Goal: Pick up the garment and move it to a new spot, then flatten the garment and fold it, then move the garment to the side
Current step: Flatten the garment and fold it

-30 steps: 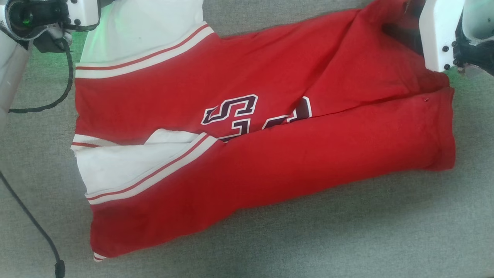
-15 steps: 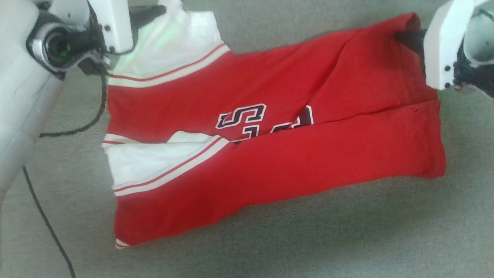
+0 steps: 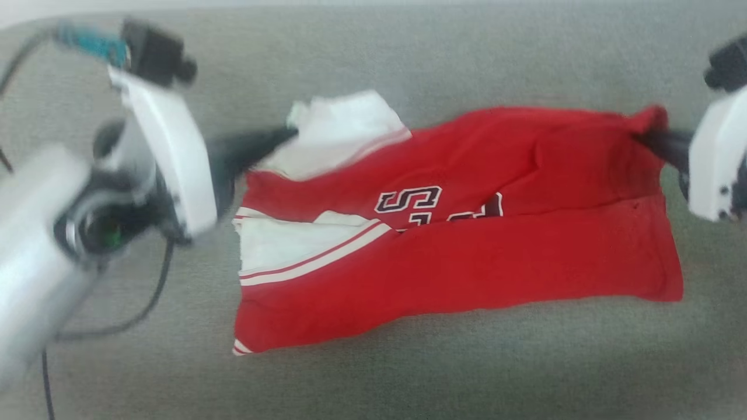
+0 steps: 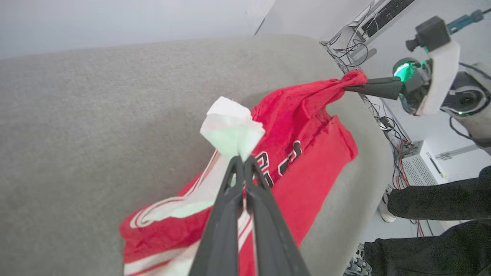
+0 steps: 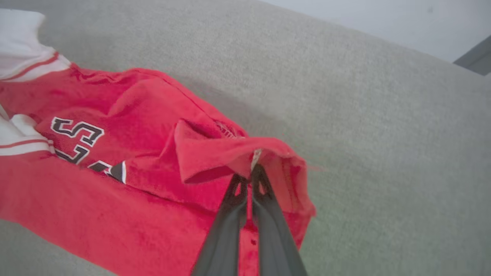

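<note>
The garment (image 3: 467,262) lies half folded lengthwise on the grey surface, red with white sleeves and part of its dark lettering showing. My left gripper (image 3: 289,135) is shut on the far white sleeve, which bunches up above the fingertips (image 4: 234,168) in the left wrist view. At the other end, my right gripper (image 3: 642,137) is shut on the far red hem corner; the right wrist view shows that corner pinched between the tips (image 5: 251,174). Both pinched corners are raised off the surface. The near half of the garment (image 5: 115,184) rests flat.
The grey fabric surface (image 3: 408,58) stretches wide beyond and in front of the garment. A black cable (image 3: 146,303) hangs by my left arm. Past the surface's edge are cables, a white box (image 4: 420,168) and a person's dark-trousered legs (image 4: 433,199).
The head camera has shifted, so the whole picture sits lower and smaller. The right gripper has shut on the hem corner. Both far corners have risen off the surface.
</note>
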